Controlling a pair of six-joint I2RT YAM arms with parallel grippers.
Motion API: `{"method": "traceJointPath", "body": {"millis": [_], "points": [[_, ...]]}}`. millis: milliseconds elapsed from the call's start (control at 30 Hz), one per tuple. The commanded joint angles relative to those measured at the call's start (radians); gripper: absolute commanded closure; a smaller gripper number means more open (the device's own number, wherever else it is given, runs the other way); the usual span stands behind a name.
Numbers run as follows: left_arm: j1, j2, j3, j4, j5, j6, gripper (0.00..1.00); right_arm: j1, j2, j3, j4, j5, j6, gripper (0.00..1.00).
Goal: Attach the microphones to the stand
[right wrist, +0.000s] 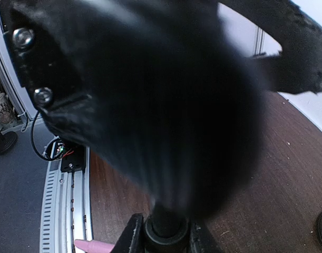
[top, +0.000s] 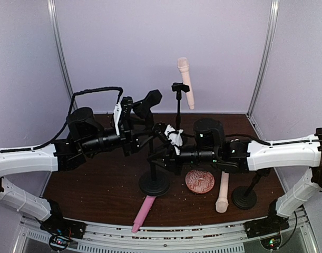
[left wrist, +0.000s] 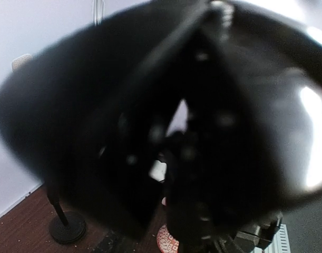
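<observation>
My right gripper [right wrist: 163, 236] is clamped on the pole of the middle stand [top: 154, 184]. In the right wrist view a finger [right wrist: 130, 236] sits on each side of the black pole, pressed against it, and the stand's dark head fills most of that view as a blur. My left gripper [top: 137, 113] is up at the top of the same stand, against its black clip head [top: 150, 100]. The left wrist view is mostly a black blur, but my left jaws are partly open, though I cannot tell whether they are moving, and they do not yet hold the clip

One peach microphone [top: 185, 81] is off the table, tilted in the clip of a thin stand [top: 178, 108] behind the middle stand. The pink microphone [top: 145, 211] lies flat on the brown table [top: 97, 184] just in front of the middle stand's base, its far end reaching toward the table's near edge. The second peach microphone [top: 222, 192] lies to the right of the middle stand, beyond the round patterned dish [top: 199, 181] and just beside the base of a third stand [top: 244, 197]
</observation>
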Motion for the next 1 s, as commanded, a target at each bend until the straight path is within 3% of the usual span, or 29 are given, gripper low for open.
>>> {"method": "traceJointPath", "body": {"millis": [0,233,300,400,533,733,967], "points": [[0.011,0.001,-0.010,0.023,-0.015,0.001,0.65,0.014,-0.005,0.067,0.052,0.025,-0.033,1.00],[0.023,0.008,-0.030,0.084,0.045,-0.003,0.97,0.018,-0.010,0.067,0.043,0.049,-0.036,0.97],[0.028,0.014,-0.033,0.112,0.101,0.000,1.00,0.017,-0.016,0.068,0.029,0.041,-0.044,0.85],[0.041,0.018,-0.034,0.125,0.151,0.023,1.00,0.018,-0.032,0.073,-0.036,0.031,-0.048,0.53],[0.077,0.021,-0.031,0.113,0.190,0.072,1.00,0.018,-0.079,0.034,-0.133,0.046,-0.023,0.37],[0.134,0.039,0.005,0.087,0.226,0.095,1.00,0.022,-0.230,-0.164,-0.132,0.105,0.045,0.32],[0.225,0.152,0.116,0.031,0.346,0.143,1.00,0.029,-0.344,-0.441,0.090,0.121,0.203,0.33]]}}
